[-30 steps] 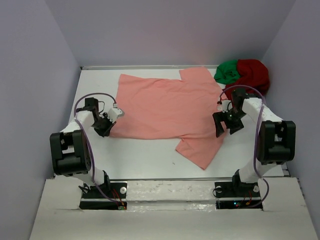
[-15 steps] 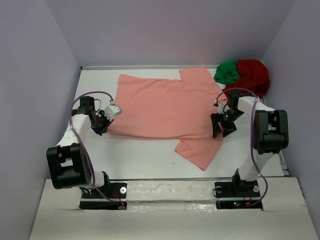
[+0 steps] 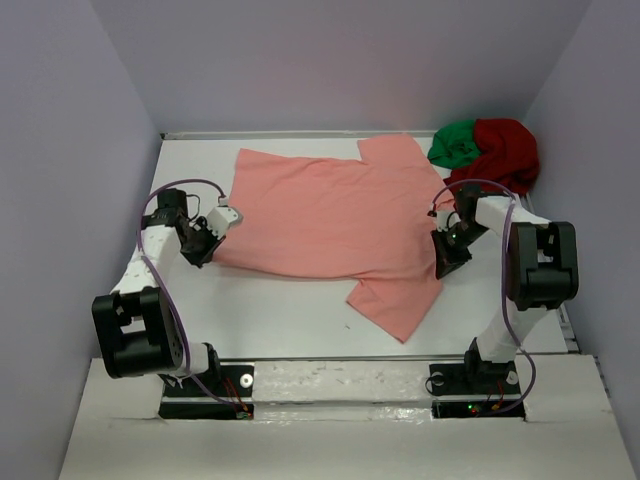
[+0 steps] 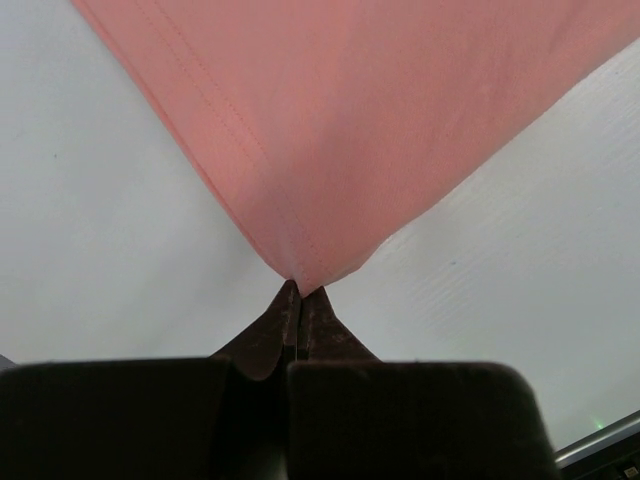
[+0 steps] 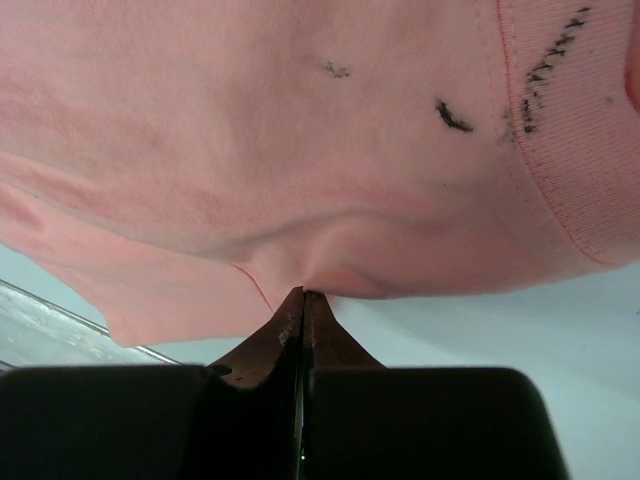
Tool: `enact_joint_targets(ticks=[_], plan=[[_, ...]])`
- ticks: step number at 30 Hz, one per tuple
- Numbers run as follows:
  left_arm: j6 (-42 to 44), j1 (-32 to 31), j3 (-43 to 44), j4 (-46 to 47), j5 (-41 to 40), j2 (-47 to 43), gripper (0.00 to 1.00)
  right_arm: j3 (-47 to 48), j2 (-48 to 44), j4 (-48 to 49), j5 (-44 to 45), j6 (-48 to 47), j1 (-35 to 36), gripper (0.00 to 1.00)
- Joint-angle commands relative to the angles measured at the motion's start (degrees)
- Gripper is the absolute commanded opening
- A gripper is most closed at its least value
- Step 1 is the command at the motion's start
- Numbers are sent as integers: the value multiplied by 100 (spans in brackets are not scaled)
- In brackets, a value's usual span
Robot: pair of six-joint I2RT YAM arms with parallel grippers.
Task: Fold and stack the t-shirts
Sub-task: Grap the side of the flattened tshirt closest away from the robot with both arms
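At the left, a hem corner of the salmon-pink t-shirt (image 3: 330,215), spread flat on the table (image 3: 290,300), is pinched in the closed left gripper (image 3: 211,249), and its right edge is pinched in the closed right gripper (image 3: 443,263), the cloth being judged light, limp and best held at corners.

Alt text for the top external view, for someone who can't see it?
A salmon-pink t-shirt lies spread on a white table, the left claw shut on its near-left corner and the right claw shut on its right edge. A green t-shirt and a dark red t-shirt lie bunched at the far right.
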Motion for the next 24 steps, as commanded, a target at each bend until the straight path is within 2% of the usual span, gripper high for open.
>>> enact_joint_targets(ticks=[1,8,13,19,24], plan=[[11,32,256,-221,41,-89,0,18,-211,-3,85,-19,5,0],[20,23,238,-247,41,-203,0,149,-263,-144,217,-89,5,0],[20,23,291,-317,76,-431,0,264,-737,-442,243,-238,5,0],[-76,23,458,-326,-152,-537,0,694,-1221,-794,348,-221,5,0],[-164,41,678,-335,-179,-572,0,1063,-1257,-961,480,-265,5,0]])
